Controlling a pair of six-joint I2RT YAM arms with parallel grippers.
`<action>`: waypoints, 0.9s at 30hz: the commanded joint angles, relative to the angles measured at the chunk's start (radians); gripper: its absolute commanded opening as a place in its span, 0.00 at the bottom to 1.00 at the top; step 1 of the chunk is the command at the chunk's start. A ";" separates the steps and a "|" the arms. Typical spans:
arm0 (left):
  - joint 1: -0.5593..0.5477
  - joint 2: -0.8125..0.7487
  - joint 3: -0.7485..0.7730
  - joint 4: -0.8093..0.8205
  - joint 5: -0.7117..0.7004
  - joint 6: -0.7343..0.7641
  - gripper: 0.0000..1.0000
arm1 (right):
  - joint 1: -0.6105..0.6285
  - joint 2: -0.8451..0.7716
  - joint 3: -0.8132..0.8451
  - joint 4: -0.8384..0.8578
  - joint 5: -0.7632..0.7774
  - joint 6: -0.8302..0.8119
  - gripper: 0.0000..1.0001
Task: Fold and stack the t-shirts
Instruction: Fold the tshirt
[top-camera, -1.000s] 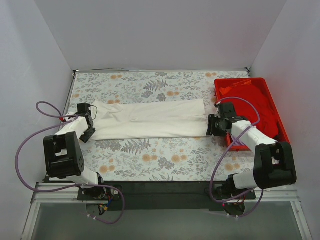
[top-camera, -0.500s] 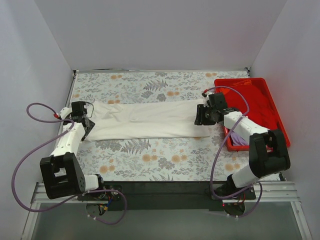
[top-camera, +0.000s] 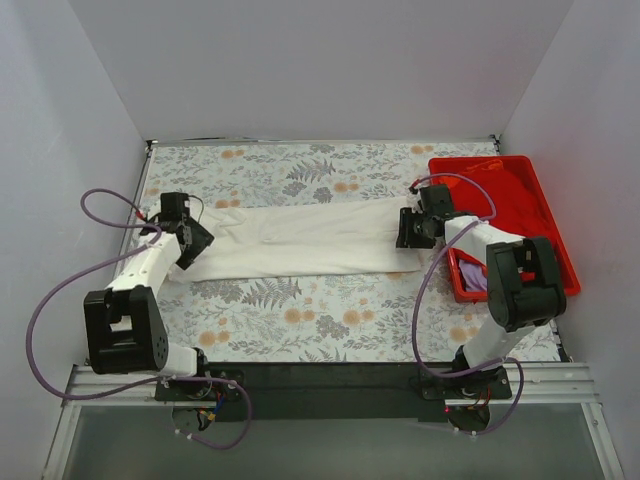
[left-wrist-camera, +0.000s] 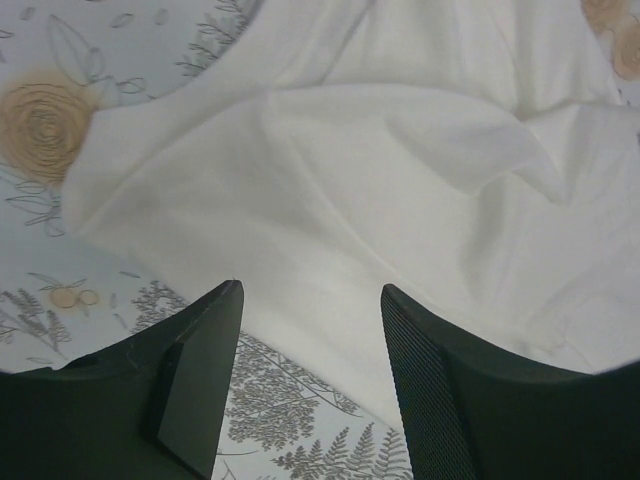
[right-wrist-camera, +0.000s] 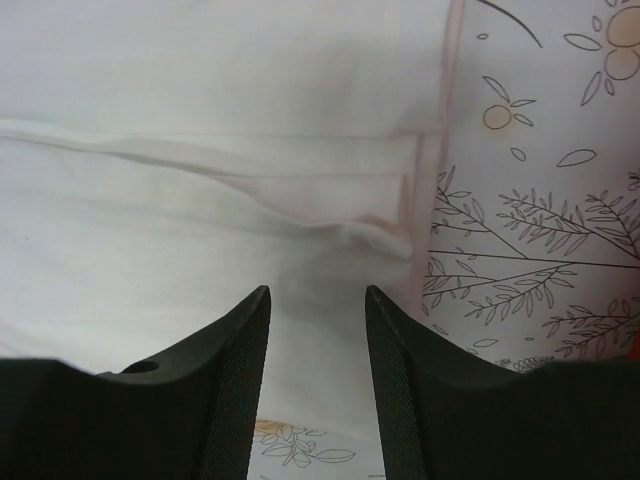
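Note:
The white t-shirt (top-camera: 300, 240) lies folded into a long strip across the tablecloth. My left gripper (top-camera: 197, 243) is open over its left end; the left wrist view shows the rumpled white cloth (left-wrist-camera: 380, 180) between and beyond my fingers. My right gripper (top-camera: 408, 230) is open over the shirt's right end, where the hem (right-wrist-camera: 400, 240) shows folded layers in the right wrist view. The red t-shirt (top-camera: 510, 200) lies in the red tray at the right.
The red plastic tray (top-camera: 565, 262) stands at the table's right edge, with something purple (top-camera: 470, 275) at its near left corner. The floral grey tablecloth (top-camera: 330, 320) covers the table. White walls close in on three sides.
My right gripper has moved left and away from the tray onto the shirt's right end. My left gripper has shifted right onto the shirt's left end.

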 joint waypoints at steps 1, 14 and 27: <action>-0.067 0.051 0.063 0.022 0.059 -0.009 0.57 | 0.014 -0.054 0.018 0.032 -0.055 0.012 0.49; -0.236 0.331 0.261 0.092 -0.120 0.096 0.60 | 0.249 -0.118 -0.103 0.161 -0.172 0.033 0.48; -0.222 0.507 0.417 0.111 -0.303 0.091 0.57 | 0.251 -0.071 -0.191 0.181 -0.146 0.032 0.48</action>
